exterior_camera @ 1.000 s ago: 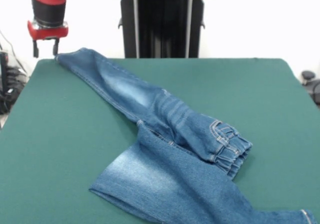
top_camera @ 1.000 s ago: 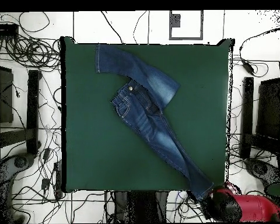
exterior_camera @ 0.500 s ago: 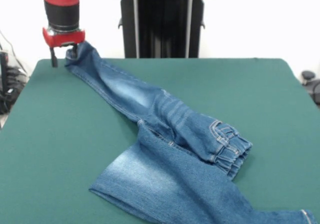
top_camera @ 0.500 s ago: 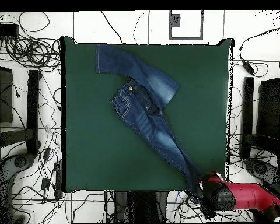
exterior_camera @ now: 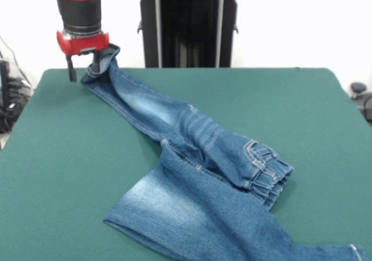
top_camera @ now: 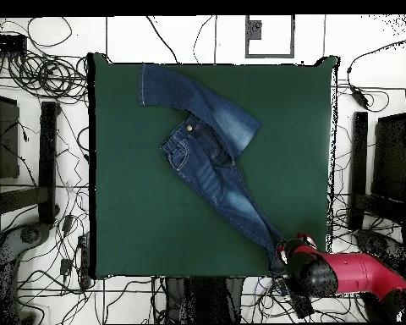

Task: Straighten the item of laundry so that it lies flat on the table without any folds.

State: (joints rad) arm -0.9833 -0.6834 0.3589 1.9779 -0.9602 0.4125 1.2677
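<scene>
In the front view, the gripper hangs over the far left corner of the table. One dark finger stands clear on the left, apart from the cloth. The hem of one leg of the jeans is bunched up against the other side of the gripper and lifted off the green top, so the gripper appears to have that hem caught on one finger, with its fingers set apart rather than fully together. From that raised hem the leg runs diagonally down toward the middle of the table. The gathered waistband lies folded over to the right of centre. The second leg spreads wide toward the near edge, with a faded patch on it, and part of it runs off the bottom of the picture.

In the overhead view, the red and black arm reaches in at the bottom right corner of the table, and its head covers the end of the long leg there. The jeans stretch diagonally from that corner up toward the top edge. The other leg is folded across near the top edge, reaching toward the top left corner.
</scene>
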